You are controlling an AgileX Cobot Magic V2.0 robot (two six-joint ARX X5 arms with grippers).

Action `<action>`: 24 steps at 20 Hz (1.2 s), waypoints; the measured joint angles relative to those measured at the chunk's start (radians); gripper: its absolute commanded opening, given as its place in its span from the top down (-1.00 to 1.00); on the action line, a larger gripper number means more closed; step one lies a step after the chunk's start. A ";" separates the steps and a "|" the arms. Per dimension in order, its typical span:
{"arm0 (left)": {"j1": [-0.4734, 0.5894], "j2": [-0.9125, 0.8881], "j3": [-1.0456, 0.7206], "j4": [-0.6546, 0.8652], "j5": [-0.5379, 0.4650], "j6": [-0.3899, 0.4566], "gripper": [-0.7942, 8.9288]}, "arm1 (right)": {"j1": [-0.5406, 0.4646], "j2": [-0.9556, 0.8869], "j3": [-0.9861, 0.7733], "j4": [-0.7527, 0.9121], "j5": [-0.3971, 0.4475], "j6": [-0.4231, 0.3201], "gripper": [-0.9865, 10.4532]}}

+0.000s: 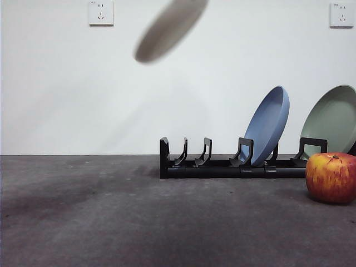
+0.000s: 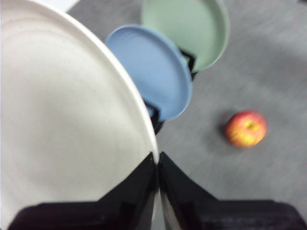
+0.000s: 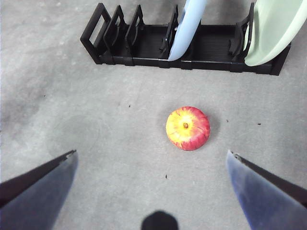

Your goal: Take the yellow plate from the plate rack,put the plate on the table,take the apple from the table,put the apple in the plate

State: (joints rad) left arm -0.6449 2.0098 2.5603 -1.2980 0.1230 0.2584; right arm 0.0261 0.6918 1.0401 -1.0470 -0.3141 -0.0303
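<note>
Matte cream yellow plate (image 2: 62,124) pinched in left tool (image 2: 157,165); right tool (image 3: 151,160) wide.

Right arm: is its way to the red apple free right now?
Probably yes. The right end effector hangs open above the round red apple, with only bare dark grey table between; the black plate rack stands apart.

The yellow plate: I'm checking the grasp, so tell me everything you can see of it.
The yellow plate looks cream rather than yellow: a wide, shallow, round, matte dish with a raised rim. It is out of the plate rack and in the air, tilted, seen blurred high in the front view. The left gripper holds it, its black jaws pinched on the rim. Nothing else touches it; the blue plate and green plate lie beyond it.
</note>
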 measured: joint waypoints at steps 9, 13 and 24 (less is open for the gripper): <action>-0.208 -0.100 -0.039 -0.031 -0.203 0.039 0.85 | 0.000 0.014 0.000 0.018 -0.004 0.000 -0.16; -0.310 -0.140 -0.291 -0.027 -0.308 0.039 0.85 | 0.000 0.014 0.000 0.018 -0.008 0.000 -0.16; -0.442 -0.233 -0.984 0.246 -0.348 -0.024 0.85 | 0.000 0.014 0.000 0.022 -0.008 0.000 -0.16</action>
State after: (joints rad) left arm -1.0870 1.7771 1.5764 -1.0519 -0.2245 0.2340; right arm 0.0261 0.7055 1.0401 -1.0252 -0.3222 -0.0303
